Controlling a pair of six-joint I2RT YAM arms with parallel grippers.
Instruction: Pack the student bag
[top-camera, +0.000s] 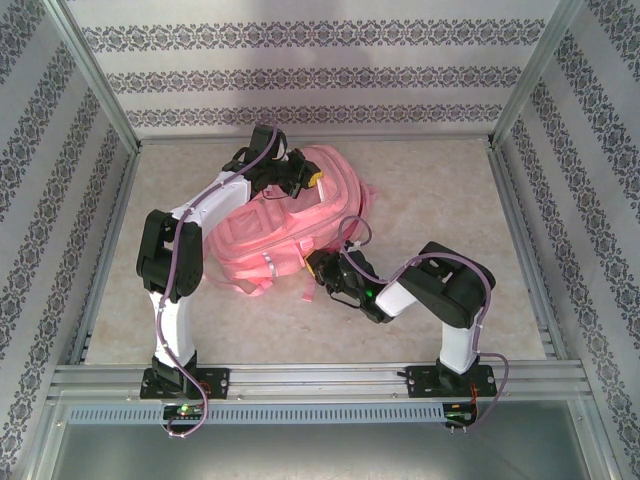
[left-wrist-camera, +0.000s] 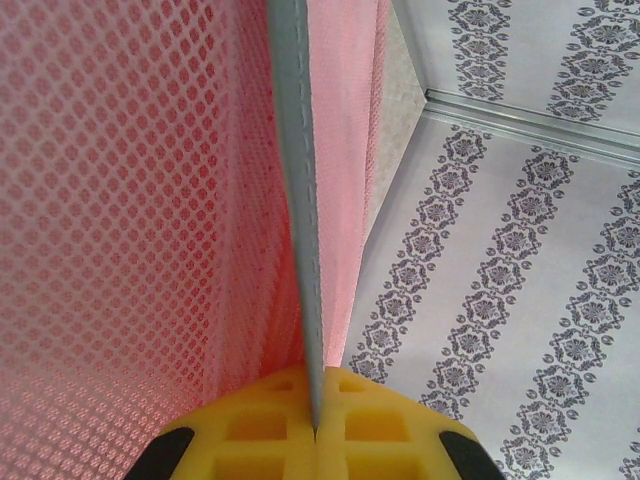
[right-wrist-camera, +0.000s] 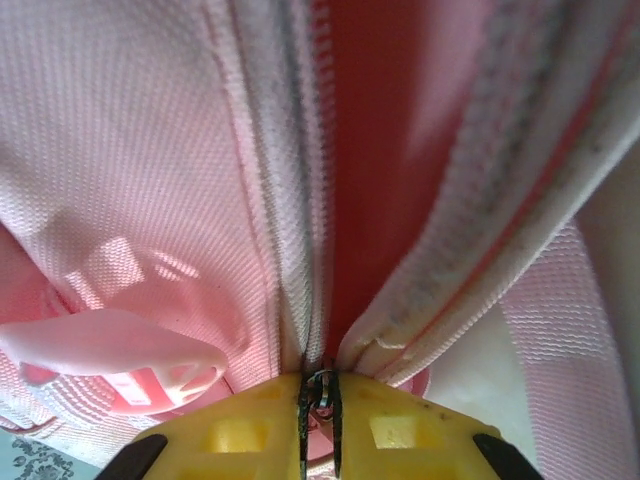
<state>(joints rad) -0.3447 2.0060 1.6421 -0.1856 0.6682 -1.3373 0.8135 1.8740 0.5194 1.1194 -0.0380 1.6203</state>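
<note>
So the student bag (top-camera: 270, 235) runs 8-to-2 o'clock. The left gripper (left-wrist-camera: 315, 428) pinches its grey trim (left-wrist-camera: 300, 200) (mesh side), and the right gripper (right-wrist-camera: 320, 402) grips the zipper pull (right-wrist-camera: 321, 384).

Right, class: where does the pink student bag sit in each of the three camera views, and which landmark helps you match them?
Top external: the student bag lies just left of centre.
Left wrist: its pink mesh is on the left, with the grey trim pinched in the left end effector.
Right wrist: pink fabric, with the zipper pull in the right end effector.
Landmark: the patterned striped wall.
</note>
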